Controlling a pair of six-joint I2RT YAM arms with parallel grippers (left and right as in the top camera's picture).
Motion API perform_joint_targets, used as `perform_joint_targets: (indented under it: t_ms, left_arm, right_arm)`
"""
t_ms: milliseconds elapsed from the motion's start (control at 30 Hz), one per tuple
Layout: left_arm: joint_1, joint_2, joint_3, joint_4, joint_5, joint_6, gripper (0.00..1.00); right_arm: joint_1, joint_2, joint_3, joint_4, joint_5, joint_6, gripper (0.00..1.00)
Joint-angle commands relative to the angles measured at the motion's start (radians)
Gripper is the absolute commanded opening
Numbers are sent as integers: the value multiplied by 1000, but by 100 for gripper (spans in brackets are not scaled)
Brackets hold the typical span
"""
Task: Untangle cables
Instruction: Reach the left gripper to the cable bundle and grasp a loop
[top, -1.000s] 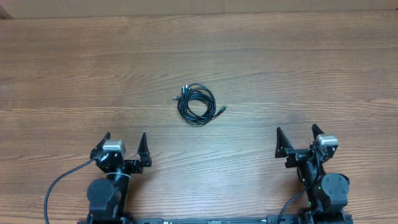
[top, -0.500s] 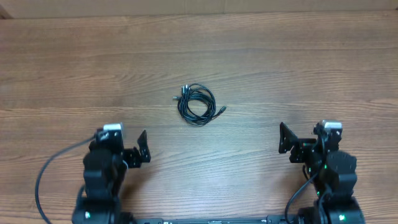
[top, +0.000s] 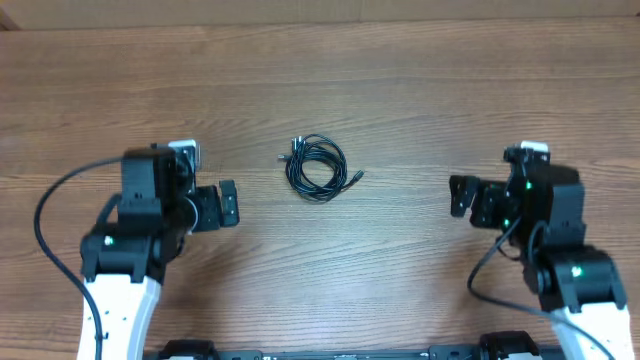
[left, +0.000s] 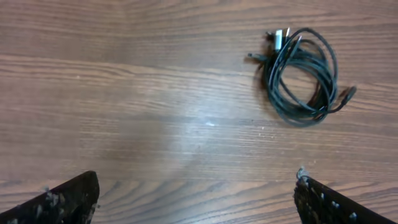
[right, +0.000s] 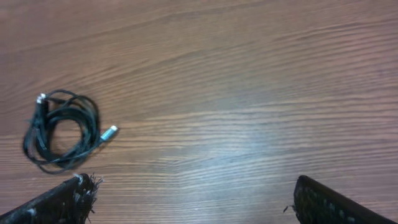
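left gripper (left: 196, 182) and right gripper (right: 191, 185) advanced, spread wide, cables (top: 316, 167) unmoved

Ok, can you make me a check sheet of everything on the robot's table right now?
Surface: wooden table, brown wood grain, flat.
Job's things: cables, one small coiled bundle mid-table, plug ends poking out.
Clutter: nothing seen.
Fingers: left fingers open, right fingers open, both empty, apart from the bundle.
Cables: thick arm wires loop beside each arm, clear of the bundle.
Surroundings: pale strip past the far edge.
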Motion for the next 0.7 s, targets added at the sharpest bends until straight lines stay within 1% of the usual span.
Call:
perform_joint_targets:
  t_ms: [0, 133, 233, 300, 333, 367, 433, 533, 600, 667]
  left_arm:
    - [4, 42, 40, 8, 90, -11, 100]
    - [4, 77, 40, 111, 216, -24, 100]
    - [0, 116, 40, 246, 296, -109, 100]
    - [-12, 141, 40, 288, 283, -142, 99]
    - [-24, 160, 40, 305, 261, -154, 95]
    - [-39, 182, 40, 316, 226, -172, 95]
    - [-80, 238, 40, 336, 173, -201, 92]
    - [-141, 320, 40, 375, 148, -227, 89]
    - [-198, 401, 40, 415, 129, -254, 79]
    - [-233, 459, 40, 429, 87, -298, 76]
  right_arm:
    - [6, 46, 69, -7, -43, 10, 100]
    - [6, 68, 74, 9, -87, 11, 100]
    - [6, 68, 74, 28, -88, 11, 100]
    - [6, 68, 74, 39, -88, 11, 100]
    - [6, 68, 74, 43, -88, 11, 100]
    - [6, 68, 74, 48, -89, 11, 100]
    - [6, 68, 74, 57, -89, 11, 100]
    - [6, 68, 74, 61, -88, 11, 100]
    - [6, 68, 74, 61, -88, 11, 100]
    - [6, 68, 74, 61, -88, 11, 100]
